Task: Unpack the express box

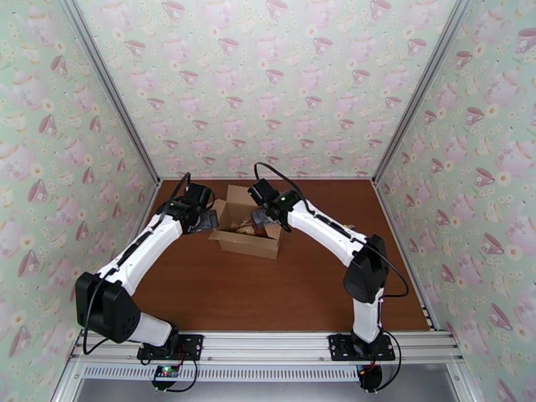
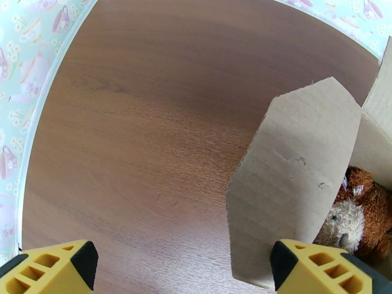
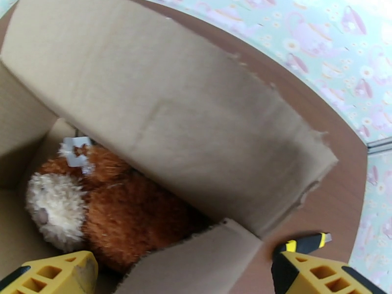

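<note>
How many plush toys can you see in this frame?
1. The plush toy lies inside the open express box, partly hidden by a flap; others could be hidden beneath it.

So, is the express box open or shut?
Open: the express box has its flaps spread apart, and a brown plush toy lies inside.

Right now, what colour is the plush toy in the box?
Plush toy: reddish-brown, cream muzzle; best in right wrist view.
</note>
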